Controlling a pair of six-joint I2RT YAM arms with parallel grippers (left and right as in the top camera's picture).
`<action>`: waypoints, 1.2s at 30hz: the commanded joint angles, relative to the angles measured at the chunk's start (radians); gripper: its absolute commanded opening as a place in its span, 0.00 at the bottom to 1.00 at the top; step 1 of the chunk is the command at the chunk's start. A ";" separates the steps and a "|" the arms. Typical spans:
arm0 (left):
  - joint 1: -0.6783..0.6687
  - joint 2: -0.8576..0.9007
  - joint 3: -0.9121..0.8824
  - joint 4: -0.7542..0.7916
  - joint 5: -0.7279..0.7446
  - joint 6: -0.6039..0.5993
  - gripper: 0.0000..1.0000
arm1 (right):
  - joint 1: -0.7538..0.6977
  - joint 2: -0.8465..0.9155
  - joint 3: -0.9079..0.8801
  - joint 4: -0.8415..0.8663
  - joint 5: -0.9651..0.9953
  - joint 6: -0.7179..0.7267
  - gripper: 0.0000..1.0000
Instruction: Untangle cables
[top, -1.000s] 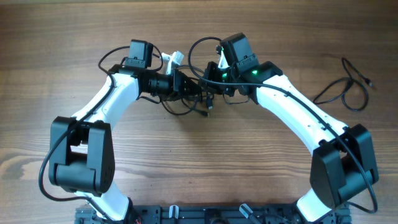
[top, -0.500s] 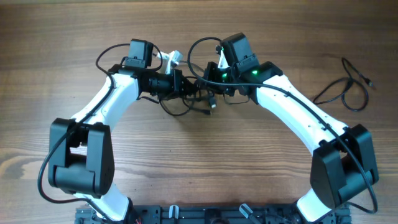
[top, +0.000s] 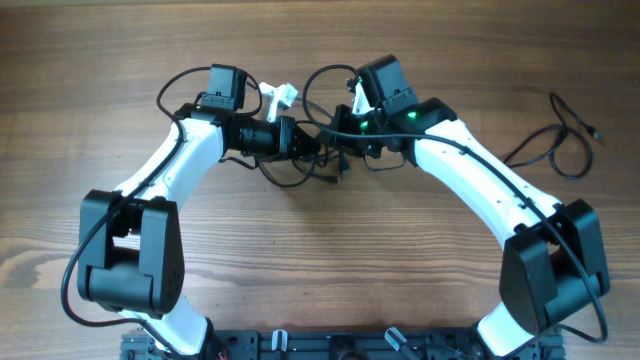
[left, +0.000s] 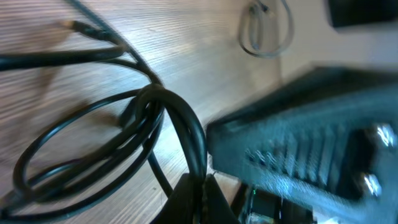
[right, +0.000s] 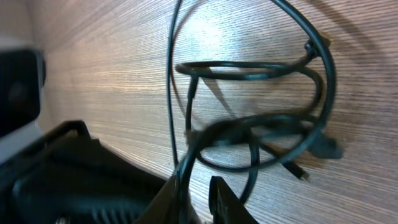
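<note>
The cables (right: 261, 123) hang in a tangle of thin black loops above the wooden table (right: 93, 74), with a small plug tip (right: 303, 176) poking out at the tangle's lower right. Just below the tangle, the right gripper (right: 196, 193) shows two fingertips slightly apart, and one strand runs down against the left one. Below and to the left of the tangle is a blurred black machine part (right: 74, 180).

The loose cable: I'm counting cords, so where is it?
In the overhead view the loose cable lies alone at the far right, outside the right arm, apart from the central tangled clump.
</note>
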 joint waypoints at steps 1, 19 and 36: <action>0.006 -0.003 0.003 -0.017 0.130 0.231 0.04 | -0.034 -0.019 -0.006 -0.001 -0.090 0.024 0.19; 0.006 -0.003 0.003 -0.033 0.197 0.356 0.04 | -0.055 -0.019 -0.006 -0.043 -0.186 0.139 0.22; 0.006 -0.003 0.003 -0.019 0.135 0.320 0.04 | -0.065 -0.019 -0.006 -0.046 -0.179 -0.027 0.04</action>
